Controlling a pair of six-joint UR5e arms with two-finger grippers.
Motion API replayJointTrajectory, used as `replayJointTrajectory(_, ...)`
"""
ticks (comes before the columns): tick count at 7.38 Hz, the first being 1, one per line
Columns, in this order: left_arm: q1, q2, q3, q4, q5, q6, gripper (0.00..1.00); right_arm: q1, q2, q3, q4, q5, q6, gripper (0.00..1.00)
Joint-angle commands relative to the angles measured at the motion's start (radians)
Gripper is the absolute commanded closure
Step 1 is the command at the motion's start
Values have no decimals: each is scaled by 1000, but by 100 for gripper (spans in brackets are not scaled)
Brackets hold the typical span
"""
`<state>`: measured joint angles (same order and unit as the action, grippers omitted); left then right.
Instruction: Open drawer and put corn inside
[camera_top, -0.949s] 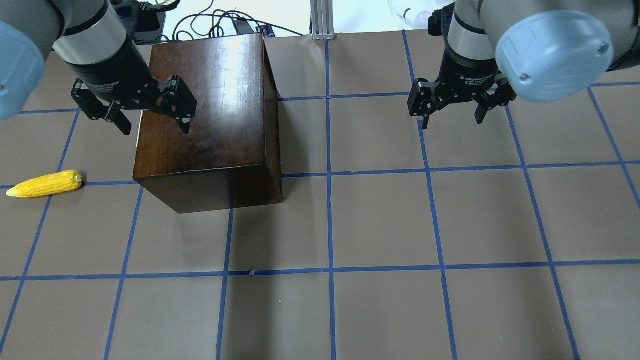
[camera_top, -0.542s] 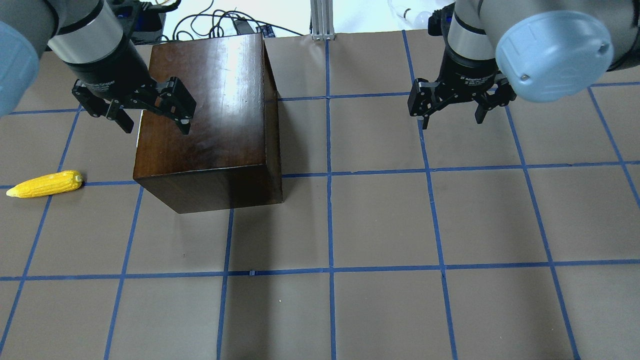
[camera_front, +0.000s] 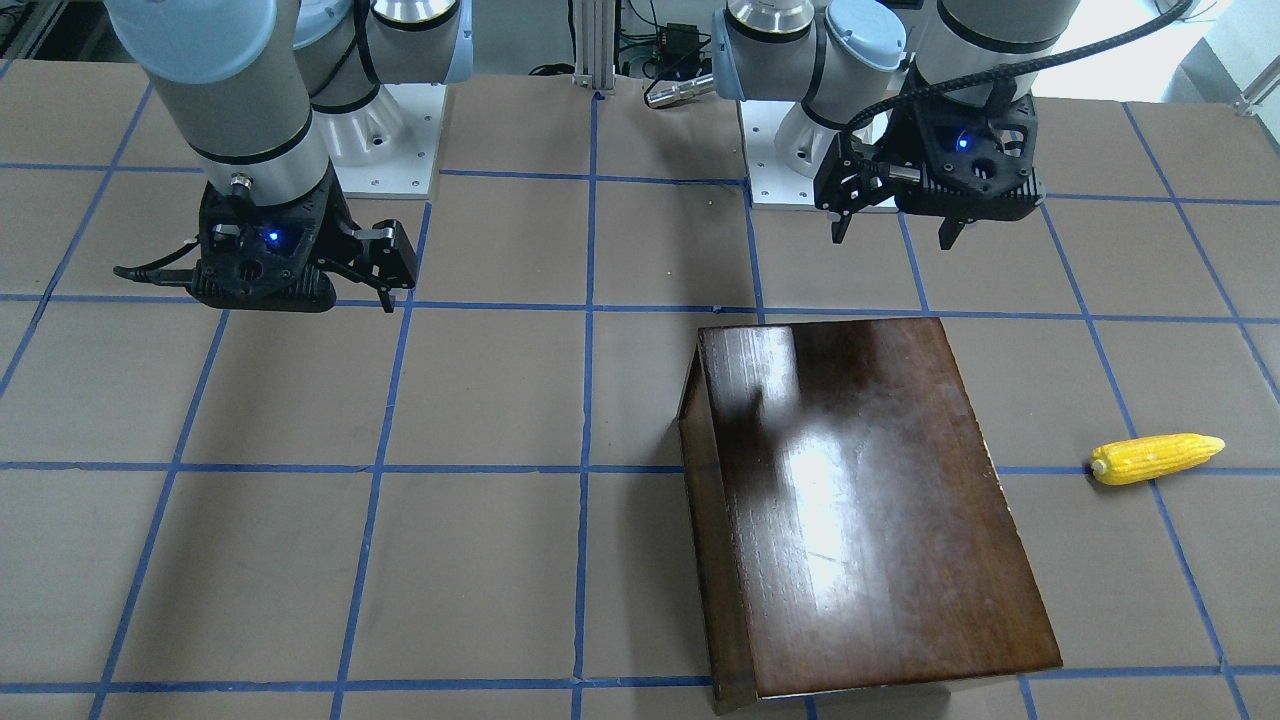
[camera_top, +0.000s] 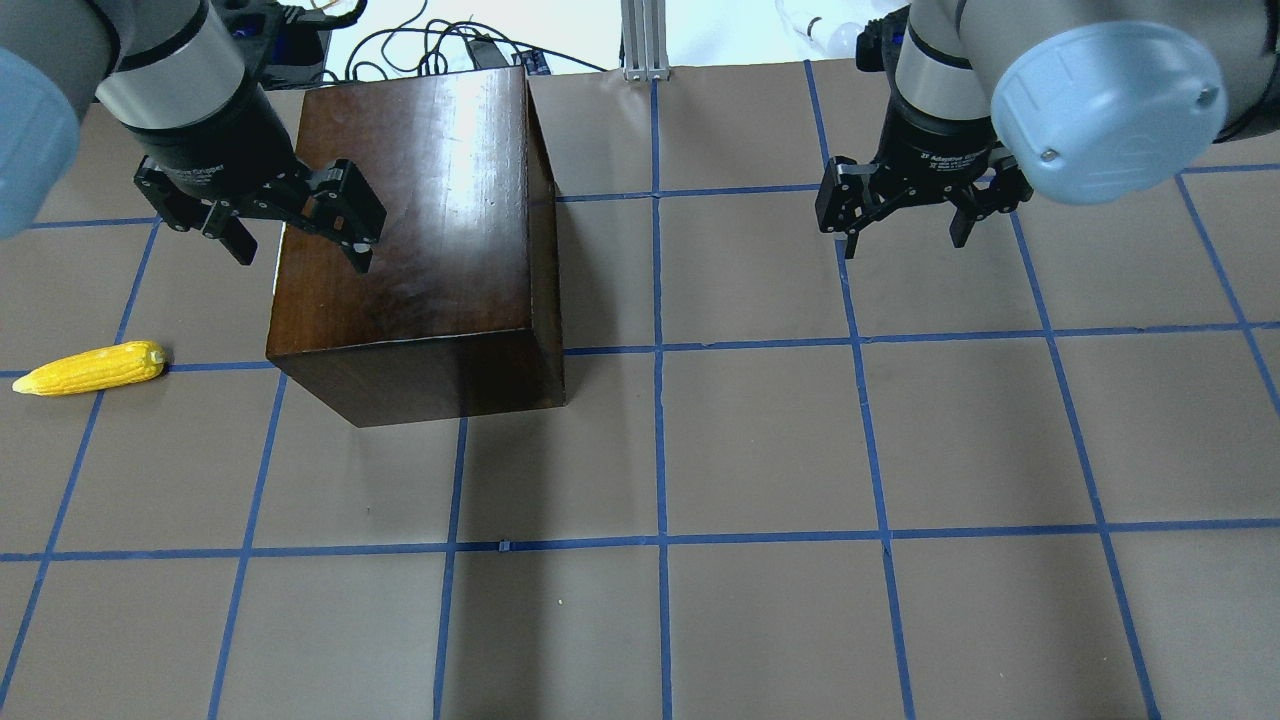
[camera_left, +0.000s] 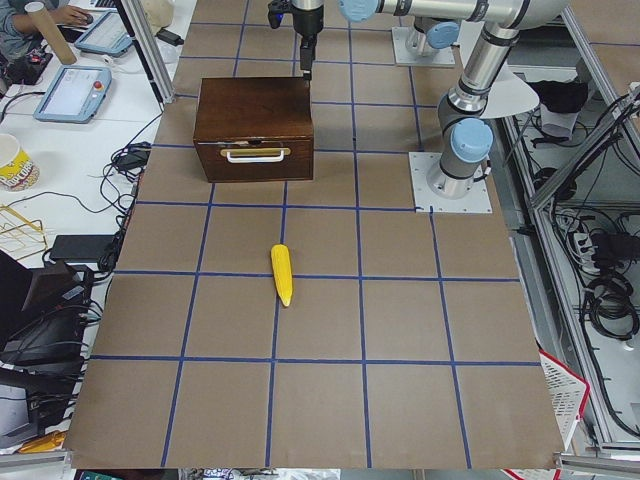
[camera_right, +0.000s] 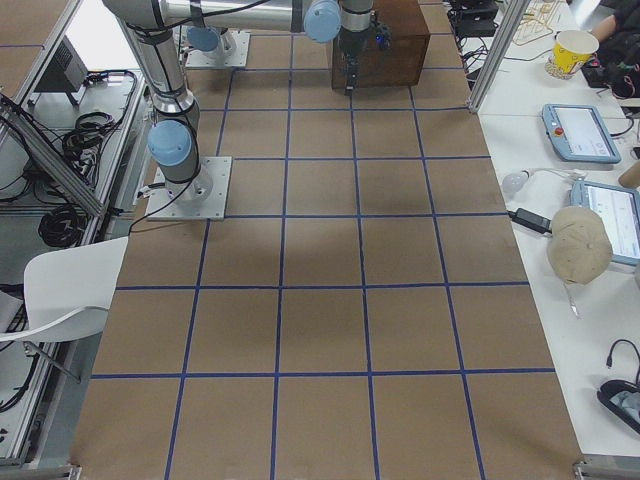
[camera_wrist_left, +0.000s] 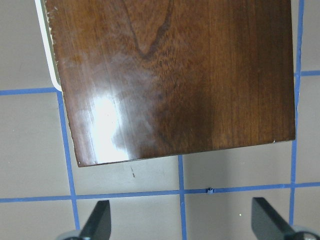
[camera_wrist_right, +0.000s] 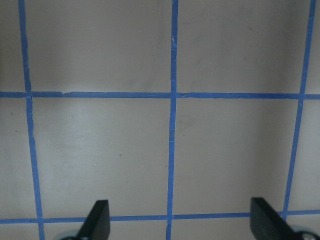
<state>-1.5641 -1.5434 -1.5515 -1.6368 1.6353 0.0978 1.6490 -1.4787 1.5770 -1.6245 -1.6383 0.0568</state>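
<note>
My right end effector (camera_top: 906, 244), fingers apart, hangs well right. My left end effector (camera_top: 302, 258), also apart, hovers over the box (camera_top: 430, 180) at its near edge. Farther out, the closed drawer (camera_left: 250, 168) faces left toward the corn (camera_top: 90, 368), lying lengthwise left-right on the surface (camera_top: 760, 440)

Overhead and front cameras face each other across the table (camera_top: 760, 450), sharing the drawer box (camera_top: 430, 200).
</note>
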Motion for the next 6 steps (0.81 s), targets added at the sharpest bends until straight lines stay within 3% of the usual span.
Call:
replayJointTrajectory(1, -1, 2, 1, 9, 0, -33, 0, 0, 0, 0, 0, 0, 0, 0)
replayJointTrajectory(6, 16, -23, 5, 80, 0, -18, 0, 0, 0, 0, 0, 0, 0, 0)
